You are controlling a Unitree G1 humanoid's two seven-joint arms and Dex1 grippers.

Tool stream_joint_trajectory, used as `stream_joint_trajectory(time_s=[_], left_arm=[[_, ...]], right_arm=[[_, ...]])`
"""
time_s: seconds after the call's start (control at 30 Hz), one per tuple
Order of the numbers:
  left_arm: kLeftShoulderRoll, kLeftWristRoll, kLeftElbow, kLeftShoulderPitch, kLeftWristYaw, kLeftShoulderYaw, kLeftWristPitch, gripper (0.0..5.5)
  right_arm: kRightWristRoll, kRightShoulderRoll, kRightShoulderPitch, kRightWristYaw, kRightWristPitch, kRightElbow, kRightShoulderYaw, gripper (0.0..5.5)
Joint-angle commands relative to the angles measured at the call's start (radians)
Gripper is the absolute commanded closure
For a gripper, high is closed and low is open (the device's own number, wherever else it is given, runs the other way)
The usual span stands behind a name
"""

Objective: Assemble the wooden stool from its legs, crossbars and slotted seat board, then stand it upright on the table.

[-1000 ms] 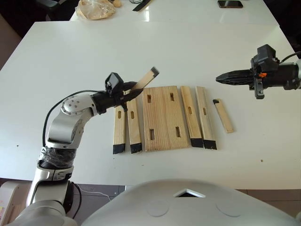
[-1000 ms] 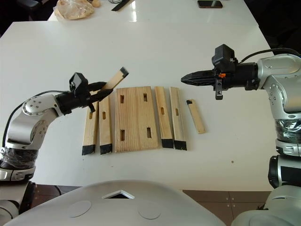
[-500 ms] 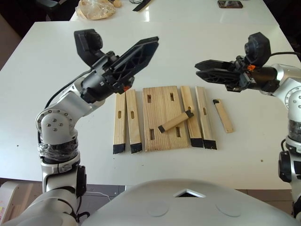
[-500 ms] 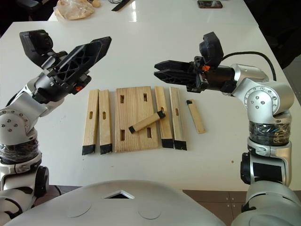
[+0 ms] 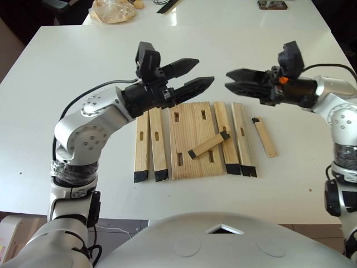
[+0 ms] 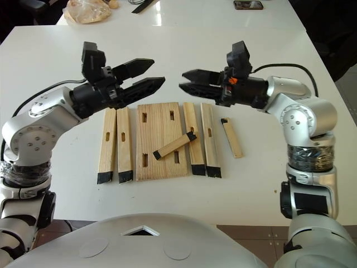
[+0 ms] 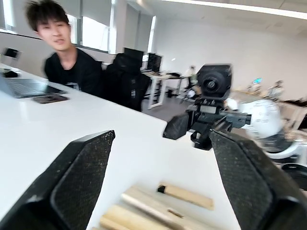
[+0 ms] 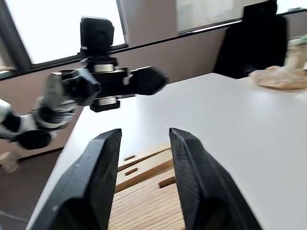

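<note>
Nearest us, the slotted seat board point(image 5: 192, 139) lies flat on the table point(image 5: 67, 67), legs point(image 5: 150, 142) along both sides and a crossbar point(image 5: 208, 144) slanting across it. Above its far edge, our left gripper point(image 5: 204, 71) and right gripper point(image 5: 227, 79) face each other, both spread and empty.

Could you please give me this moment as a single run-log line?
left gripper: open, raised over table | right gripper: open, facing it | crossbar: loose, slanted across seat board and leg | assembly: not started
</note>
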Motion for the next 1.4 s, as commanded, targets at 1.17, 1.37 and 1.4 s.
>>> stream_joint_trajectory(time_s=[1.17, 1.37, 1.4], left_arm=[[0.228, 0.440, -0.316, 0.243, -0.239, -0.183, 0.029, 1.83], [0.198, 0.617, -0.268, 0.283, -0.173, -0.339, -0.008, 1.83], [0.188, 0.640, -0.247, 0.282, -0.162, -0.349, -0.019, 1.83]], right_arm=[[-0.410, 0.205, -0.047, -0.583, -0.303, 0.134, -0.145, 3.69], [-0.429, 0.226, -0.004, -0.582, -0.311, 0.085, -0.098, 3.69], [-0.431, 0.228, -0.002, -0.583, -0.311, 0.082, -0.096, 3.69]])
